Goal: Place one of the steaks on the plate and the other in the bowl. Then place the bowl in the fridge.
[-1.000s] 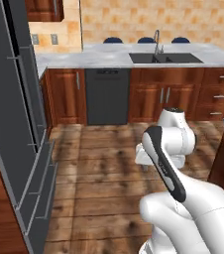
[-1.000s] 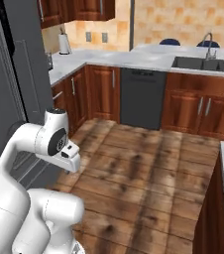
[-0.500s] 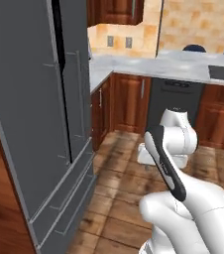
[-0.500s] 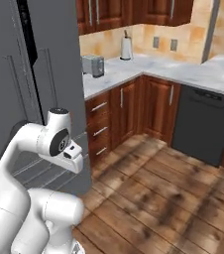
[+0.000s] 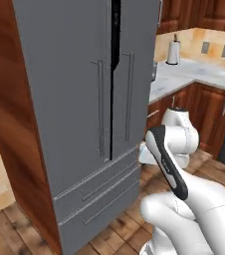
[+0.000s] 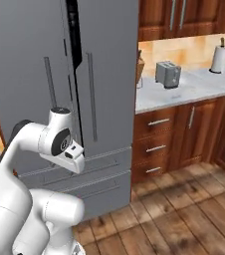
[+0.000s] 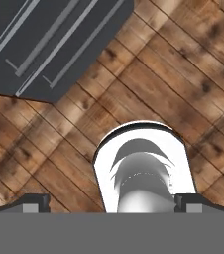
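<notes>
The gripper (image 7: pixel 112 204) points down at the wooden floor (image 7: pixel 173 84), jaws wide and empty; the fridge (image 7: pixel 44 39) sits at eleven o'clock.

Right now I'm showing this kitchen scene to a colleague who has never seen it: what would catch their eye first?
The tall grey fridge dominates, doors shut, two long bar handles flanking its centre seam and drawer fronts below. Right of it, a toaster and a paper towel roll stand on the pale counter. The open tool points down at the wood floor.
</notes>
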### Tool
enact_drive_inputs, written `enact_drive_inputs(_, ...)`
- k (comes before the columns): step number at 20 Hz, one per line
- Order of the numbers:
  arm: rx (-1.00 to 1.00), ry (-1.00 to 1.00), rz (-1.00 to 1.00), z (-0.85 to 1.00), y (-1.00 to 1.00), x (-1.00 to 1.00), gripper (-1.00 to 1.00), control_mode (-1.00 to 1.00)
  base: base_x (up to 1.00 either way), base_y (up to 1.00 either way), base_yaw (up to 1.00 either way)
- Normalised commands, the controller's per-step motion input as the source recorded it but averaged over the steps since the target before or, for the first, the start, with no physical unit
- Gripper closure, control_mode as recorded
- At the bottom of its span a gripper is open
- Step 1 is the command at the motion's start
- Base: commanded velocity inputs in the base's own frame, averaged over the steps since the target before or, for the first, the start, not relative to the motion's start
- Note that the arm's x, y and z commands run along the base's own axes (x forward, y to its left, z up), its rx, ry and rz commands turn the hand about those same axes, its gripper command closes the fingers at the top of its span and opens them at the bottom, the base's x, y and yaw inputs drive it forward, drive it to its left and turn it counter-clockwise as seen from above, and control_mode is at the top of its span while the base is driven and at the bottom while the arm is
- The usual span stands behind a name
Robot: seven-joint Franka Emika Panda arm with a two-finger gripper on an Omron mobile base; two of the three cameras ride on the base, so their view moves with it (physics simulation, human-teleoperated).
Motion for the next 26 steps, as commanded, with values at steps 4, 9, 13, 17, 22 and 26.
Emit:
enact_drive_inputs(4,0.0,0.0,0.0,0.0,0.0,0.0,-1.0,1.0,0.16,-0.59,0.54)
enact_drive_inputs(9,0.0,0.0,0.0,0.0,0.0,0.0,-1.0,1.0,0.34,-0.69,0.48)
enact_drive_inputs(13,0.0,0.0,0.0,0.0,0.0,0.0,-1.0,1.0,0.33,-0.45,0.49)
enact_drive_inputs(17,0.0,0.0,0.0,0.0,0.0,0.0,-1.0,1.0,-0.03,-0.16,0.39)
enact_drive_inputs(22,0.0,0.0,0.0,0.0,0.0,0.0,-1.0,1.0,-0.4,0.0,0.09)
enact_drive_inputs(26,0.0,0.0,0.0,0.0,0.0,0.0,-1.0,1.0,-0.17,-0.1,0.0)
